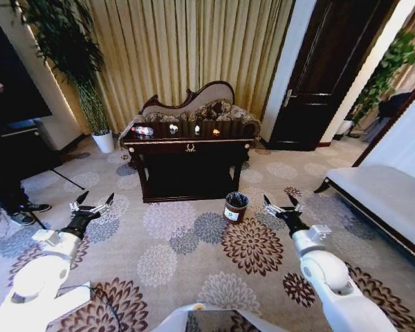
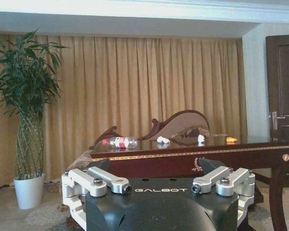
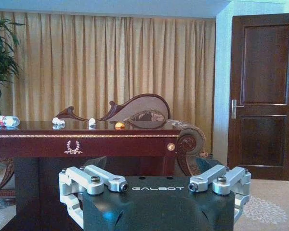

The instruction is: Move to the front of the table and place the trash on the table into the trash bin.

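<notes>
Trash awaits pickup as both jaws stand spread and empty, left gripper (image 1: 93, 203) and right gripper (image 1: 282, 203) over patterned carpet, well short of the table (image 1: 187, 146). On its glossy top lie 1 clear red-labelled bottle (image 2: 119, 142), likely light and slippery, best taken across its middle, 2 white crumpled scraps (image 2: 163, 139), soft, and 1 small orange piece (image 2: 231, 139). Trash bin (image 1: 236, 206) stands by the table's front right leg.

Gold curtains (image 1: 194, 48) (pleated) — floral carpet (image 1: 194, 263)
</notes>
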Tool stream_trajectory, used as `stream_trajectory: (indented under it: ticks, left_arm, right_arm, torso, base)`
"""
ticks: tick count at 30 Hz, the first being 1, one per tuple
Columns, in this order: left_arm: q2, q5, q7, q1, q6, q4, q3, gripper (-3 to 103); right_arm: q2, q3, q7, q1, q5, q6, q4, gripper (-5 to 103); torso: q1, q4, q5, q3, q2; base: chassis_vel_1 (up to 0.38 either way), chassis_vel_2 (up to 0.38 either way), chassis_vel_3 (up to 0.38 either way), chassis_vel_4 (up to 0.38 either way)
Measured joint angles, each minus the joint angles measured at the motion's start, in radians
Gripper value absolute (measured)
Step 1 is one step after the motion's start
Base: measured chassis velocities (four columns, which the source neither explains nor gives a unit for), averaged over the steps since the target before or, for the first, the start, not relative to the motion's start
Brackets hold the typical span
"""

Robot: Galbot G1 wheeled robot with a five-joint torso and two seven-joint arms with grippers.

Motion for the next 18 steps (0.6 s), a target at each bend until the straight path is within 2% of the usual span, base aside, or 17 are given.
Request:
stream_trajectory:
  ticks: [18]
  left_arm:
    - [-0.005,-0.004,0.0,-0.021,-0.004,0.016,0.016,100]
  right_arm:
    - [0.024,-0.011,0.0,0.002,-0.026,-0.004,0.006,100]
  torso:
    - [0.0,0.0,0.0,0.0,0.0]
  base:
    - [0.0,0.0,0.0,0.0]
